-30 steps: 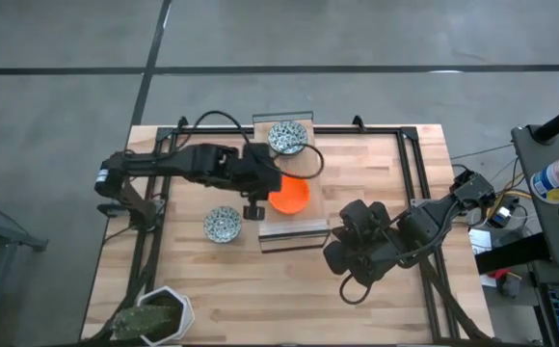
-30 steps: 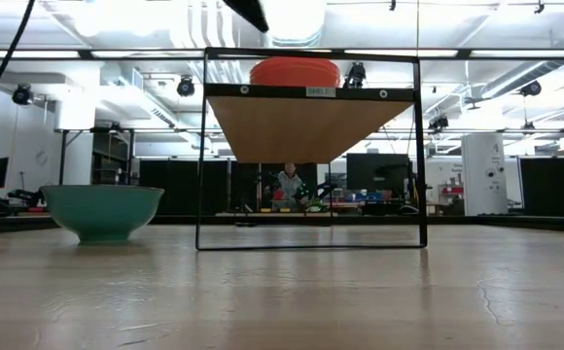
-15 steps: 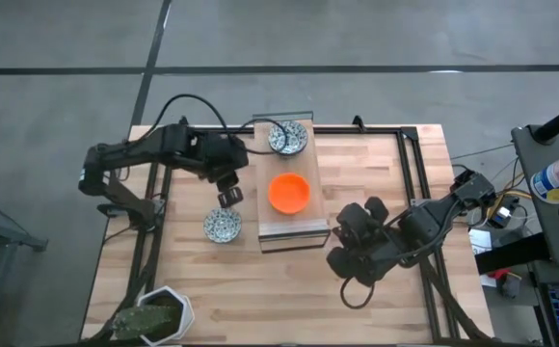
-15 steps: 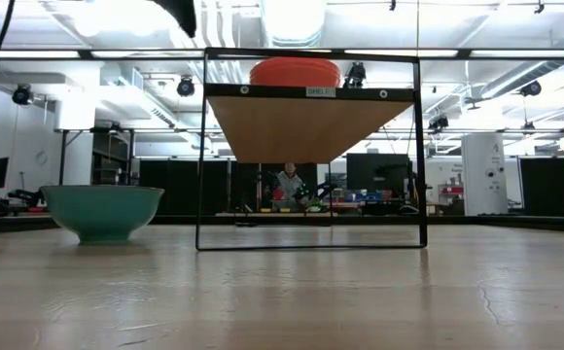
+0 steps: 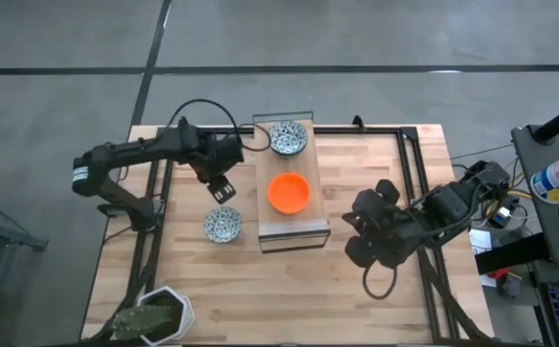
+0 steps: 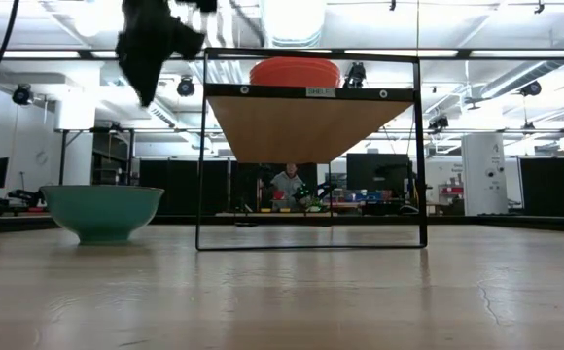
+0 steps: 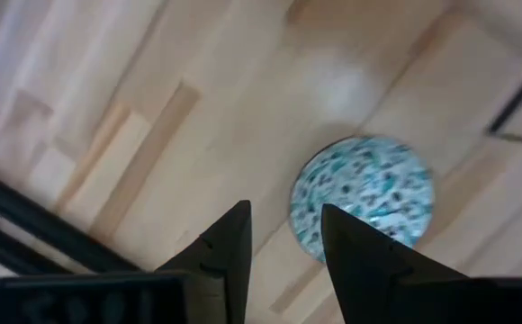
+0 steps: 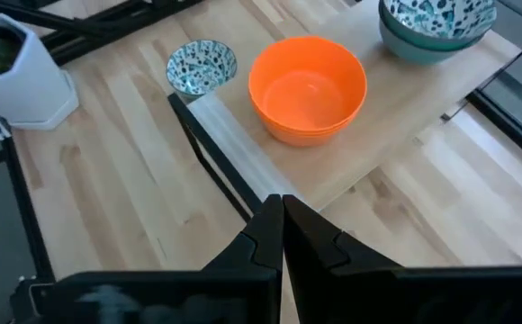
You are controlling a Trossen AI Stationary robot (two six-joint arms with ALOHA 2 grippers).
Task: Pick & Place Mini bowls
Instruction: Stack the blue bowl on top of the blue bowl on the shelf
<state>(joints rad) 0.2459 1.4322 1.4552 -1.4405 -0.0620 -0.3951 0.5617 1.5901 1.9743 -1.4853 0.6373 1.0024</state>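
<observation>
One small blue-patterned bowl (image 5: pixel 222 225) sits alone on the bare wood of the table (image 5: pixel 376 164), on the left side, just beside the raised shelf (image 5: pixel 293 229). It looks like the next one to be picked up, because it is the only bowl not on the shelf. The orange bowl (image 5: pixel 288 193) sits in the middle of the shelf top, and it looks like more than one orange bowl stacked together. Another blue-patterned bowl (image 5: pixel 287 138) sits at the far end of the shelf, also on top of another bowl. The left gripper (image 5: pixel 223 188) hangs in the air a little farther back than the lone bowl, pointing down at it. Its fingers (image 7: pixel 229 247) are a bit apart with nothing between them, so it seems ready to come down on the bowl's rim. The right gripper (image 5: pixel 361 236) waits on the right side of the shelf, out of the way, with its fingers pressed together and empty. A white pot with a green plant (image 5: pixel 154 315) stands at the near left corner, well apart from the bowls.
</observation>
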